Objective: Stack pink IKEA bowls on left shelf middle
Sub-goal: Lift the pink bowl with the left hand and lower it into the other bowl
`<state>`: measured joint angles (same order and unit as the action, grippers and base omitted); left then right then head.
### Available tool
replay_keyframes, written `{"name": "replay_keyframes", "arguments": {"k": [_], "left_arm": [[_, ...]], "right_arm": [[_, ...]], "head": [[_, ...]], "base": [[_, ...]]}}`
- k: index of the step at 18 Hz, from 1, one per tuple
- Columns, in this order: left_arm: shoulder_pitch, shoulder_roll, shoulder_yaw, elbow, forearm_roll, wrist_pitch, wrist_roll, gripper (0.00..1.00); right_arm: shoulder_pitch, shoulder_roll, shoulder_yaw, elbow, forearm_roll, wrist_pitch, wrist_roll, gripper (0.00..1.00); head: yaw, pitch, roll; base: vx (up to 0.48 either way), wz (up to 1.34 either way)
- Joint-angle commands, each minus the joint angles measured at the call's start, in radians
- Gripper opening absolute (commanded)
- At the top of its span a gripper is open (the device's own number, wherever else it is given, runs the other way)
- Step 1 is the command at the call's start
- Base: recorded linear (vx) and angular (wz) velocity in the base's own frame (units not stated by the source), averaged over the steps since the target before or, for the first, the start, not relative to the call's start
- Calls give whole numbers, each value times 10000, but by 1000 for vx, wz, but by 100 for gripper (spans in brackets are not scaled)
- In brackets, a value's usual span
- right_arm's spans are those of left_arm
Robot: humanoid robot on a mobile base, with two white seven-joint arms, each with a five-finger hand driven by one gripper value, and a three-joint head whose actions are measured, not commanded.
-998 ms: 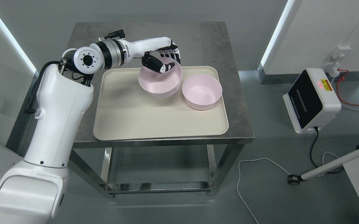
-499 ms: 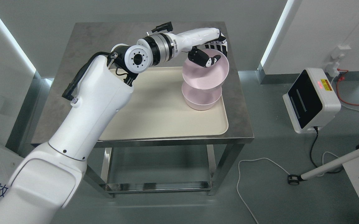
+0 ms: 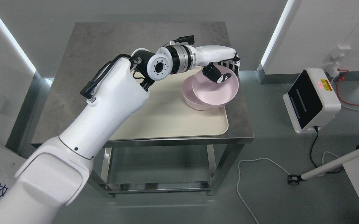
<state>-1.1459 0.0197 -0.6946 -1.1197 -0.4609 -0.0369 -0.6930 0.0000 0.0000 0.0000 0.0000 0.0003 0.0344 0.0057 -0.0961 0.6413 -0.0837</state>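
Observation:
My left hand (image 3: pixel 224 71) is shut on the far rim of a pink bowl (image 3: pixel 215 92), thumb inside and fingers outside. I hold this bowl tilted, low over a second pink bowl (image 3: pixel 189 97) that stands on the right part of the cream tray (image 3: pixel 173 123). The held bowl covers most of the lower one and juts past it toward the table's right edge. Whether the two bowls touch I cannot tell. My left arm reaches across the tray from the lower left. The right arm is out of view.
The tray lies on a steel table (image 3: pixel 104 37) with a lower rail. On the floor to the right stand a white box-shaped device (image 3: pixel 311 99), cables (image 3: pixel 247 174) and a white pole on a caster (image 3: pixel 332 165).
My left hand carried the pink bowl from the tray's middle rightward over the second bowl, then shifted it a little further right. The second bowl stayed put.

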Motion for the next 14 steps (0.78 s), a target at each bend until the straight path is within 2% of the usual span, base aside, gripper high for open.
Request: {"name": "replay_keyframes", "arguments": {"k": [1, 5, 14], "left_arm": [[-397, -22, -357, 780, -147, -30, -34, 1], [-782, -22, 12, 1302, -147, -60, -19, 2], [-660, -22, -3, 1656, -607, -551, -354, 4]], "right_arm": [[291, -175, -107, -337, -3, -6, 4, 100], [291, -175, -122, -337, -3, 9, 4, 100], [291, -175, -107, -337, -3, -6, 4, 100]], "head": [[0, 0, 0], [0, 0, 0], [0, 0, 0]], "base": [[0, 0], [0, 0], [0, 0]]}}
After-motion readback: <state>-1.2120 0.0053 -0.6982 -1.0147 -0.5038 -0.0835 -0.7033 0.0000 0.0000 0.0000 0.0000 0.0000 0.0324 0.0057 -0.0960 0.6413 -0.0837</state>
